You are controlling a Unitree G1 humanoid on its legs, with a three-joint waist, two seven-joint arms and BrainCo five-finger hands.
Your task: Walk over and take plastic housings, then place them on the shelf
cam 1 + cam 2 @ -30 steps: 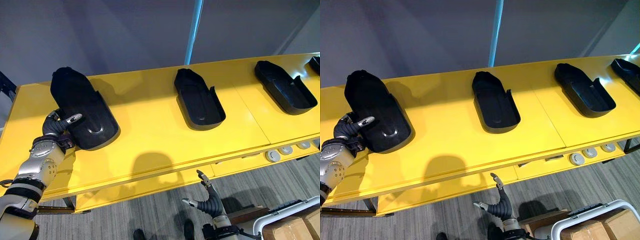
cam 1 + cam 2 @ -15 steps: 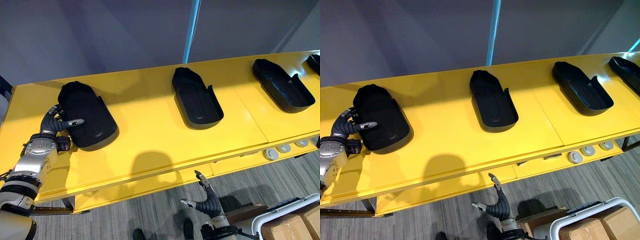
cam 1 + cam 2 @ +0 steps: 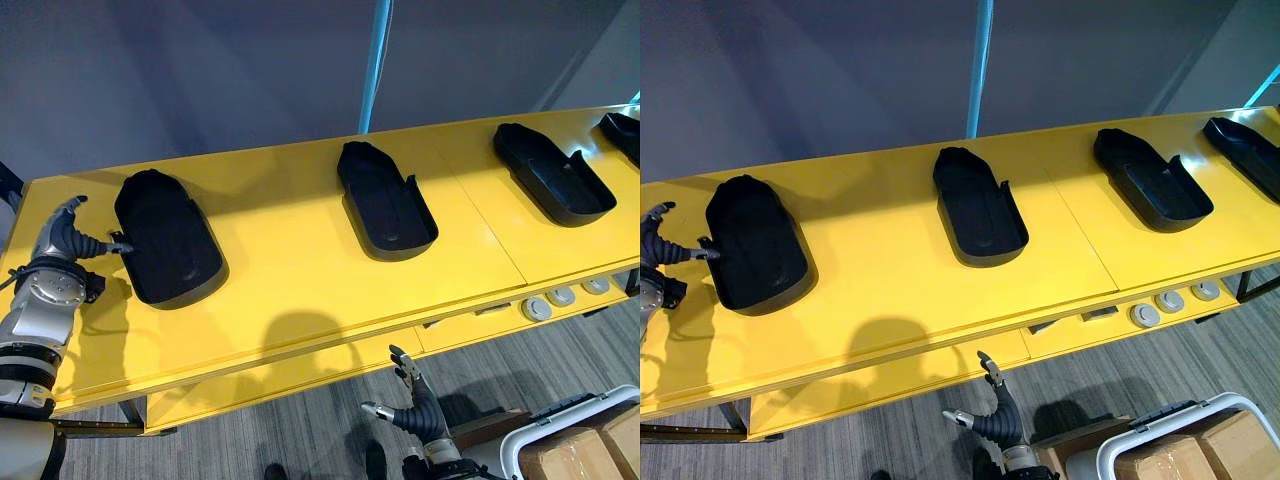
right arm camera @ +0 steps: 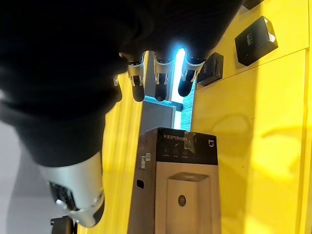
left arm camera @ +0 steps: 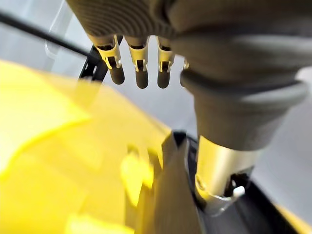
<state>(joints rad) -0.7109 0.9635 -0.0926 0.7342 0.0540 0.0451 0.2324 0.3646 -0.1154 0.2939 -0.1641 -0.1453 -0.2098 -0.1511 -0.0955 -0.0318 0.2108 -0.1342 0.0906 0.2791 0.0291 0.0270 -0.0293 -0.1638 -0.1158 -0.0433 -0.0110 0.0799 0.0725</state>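
Plain yellow shelf (image 3: 300, 260); uniformly black plastic housings (image 3: 168, 238); grey streak-grained floor (image 3: 300, 430); brown cardboard box (image 3: 588, 455), near right; dark grey far wall (image 3: 200, 80).

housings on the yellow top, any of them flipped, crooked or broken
Nothing stands out: the leftmost housing, second housing, third housing and fourth housing lie spaced in a row on the yellow shelf, hollow side up, angled alike, no visible damage. The left hand is open beside the leftmost.
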